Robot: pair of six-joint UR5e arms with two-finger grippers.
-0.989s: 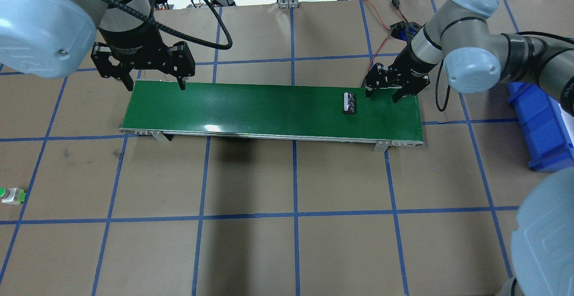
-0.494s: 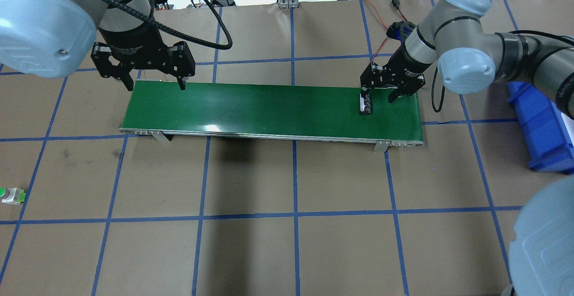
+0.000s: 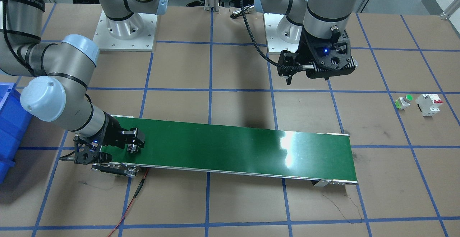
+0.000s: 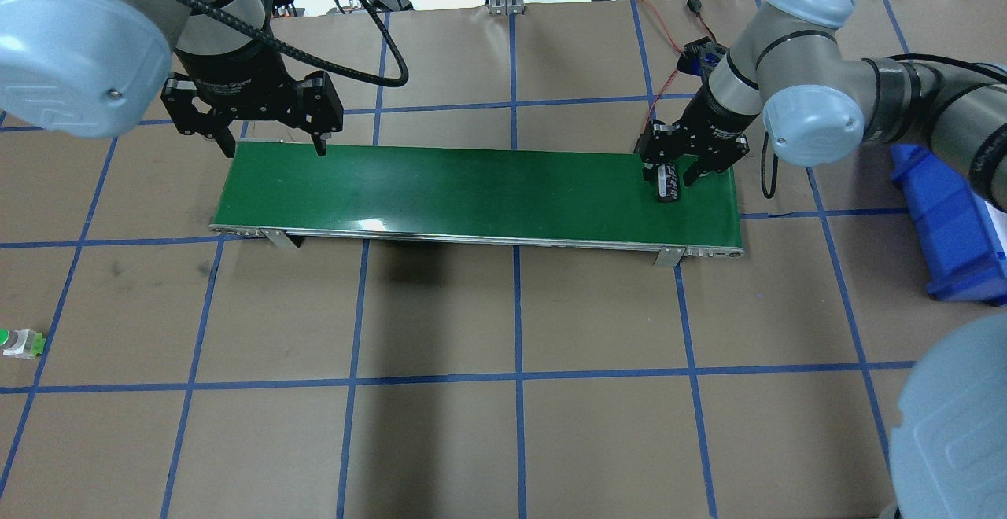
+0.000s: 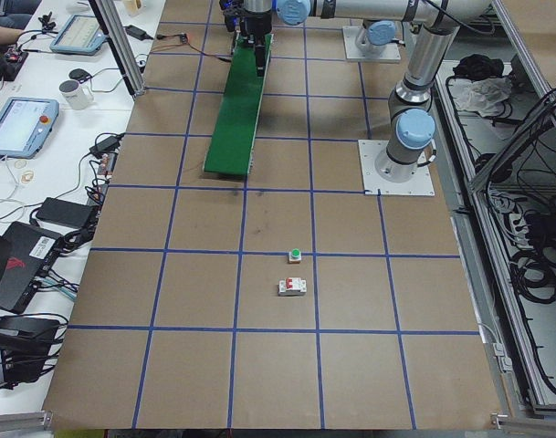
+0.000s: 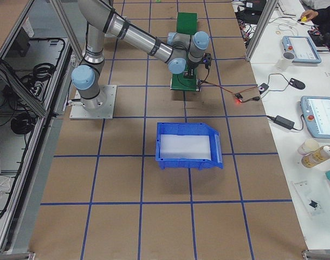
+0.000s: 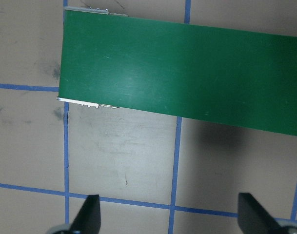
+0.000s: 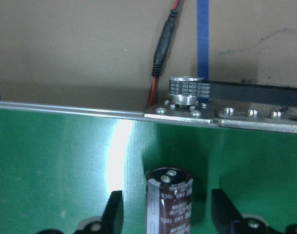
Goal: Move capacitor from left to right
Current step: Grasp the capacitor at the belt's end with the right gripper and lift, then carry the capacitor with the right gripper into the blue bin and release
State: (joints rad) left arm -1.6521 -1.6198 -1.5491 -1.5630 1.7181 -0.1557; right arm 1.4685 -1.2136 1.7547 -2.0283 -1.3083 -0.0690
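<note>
The capacitor (image 4: 667,184), a stubby dark cylinder with pale print, lies on the green conveyor belt (image 4: 472,189) near its right end. My right gripper (image 4: 675,180) is low over the belt, open, its fingers straddling the capacitor. In the right wrist view the capacitor (image 8: 168,200) lies between the two fingers (image 8: 114,209) with a gap on each side. My left gripper (image 4: 273,148) hangs open and empty above the belt's far left edge. The left wrist view shows its fingertips (image 7: 89,212) wide apart over brown paper.
A blue bin (image 4: 952,220) stands right of the belt. A green-capped push button (image 3: 404,101) and a white breaker (image 3: 427,104) sit on the table's left end. A red wire (image 3: 136,194) and the belt's pulley (image 8: 187,90) lie beyond the belt's right end.
The capacitor has travelled right along the belt and now lies between my right gripper's fingers. The right gripper shifted slightly over it. The left arm has not moved.
</note>
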